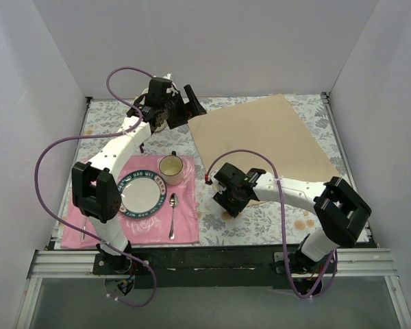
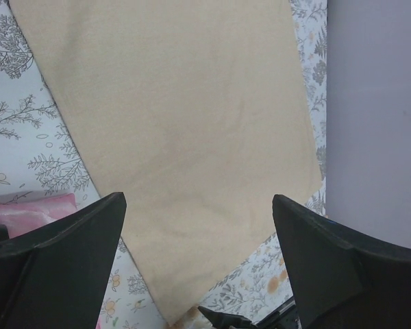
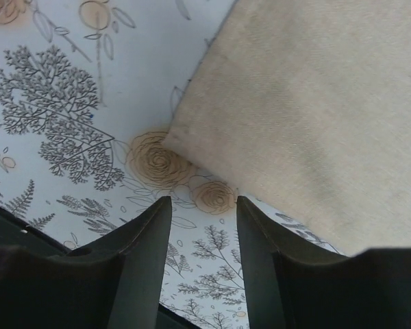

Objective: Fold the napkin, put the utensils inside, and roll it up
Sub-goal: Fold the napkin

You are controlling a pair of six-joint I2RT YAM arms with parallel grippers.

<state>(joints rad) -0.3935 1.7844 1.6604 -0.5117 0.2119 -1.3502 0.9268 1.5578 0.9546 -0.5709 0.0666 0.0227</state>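
The napkin [image 1: 260, 140] lies flat and unfolded on the far right of the floral-covered tabletop [image 1: 212, 223]. It is turned so that a corner faces each arm, probably so each can take one. The left end effector [image 1: 189, 103] hovers by the far left corner with its fingers [image 2: 68, 260] spread wide and nothing between them. The right end effector [image 1: 233, 200] sits low at the near corner, its fingers [image 3: 140, 260] set to a narrow gap showing only the floral print. The napkin's corner is just ahead of them, not yet pinched. I judge this the set-up for the first fold. The spoon [image 1: 172, 216] lies on the pink placemat [image 1: 185, 229] at near left, just right of the plate [image 1: 138, 178], well out of the fold's way. The plate's dark rim carries white lettering only partly readable, and no brand shows anywhere.
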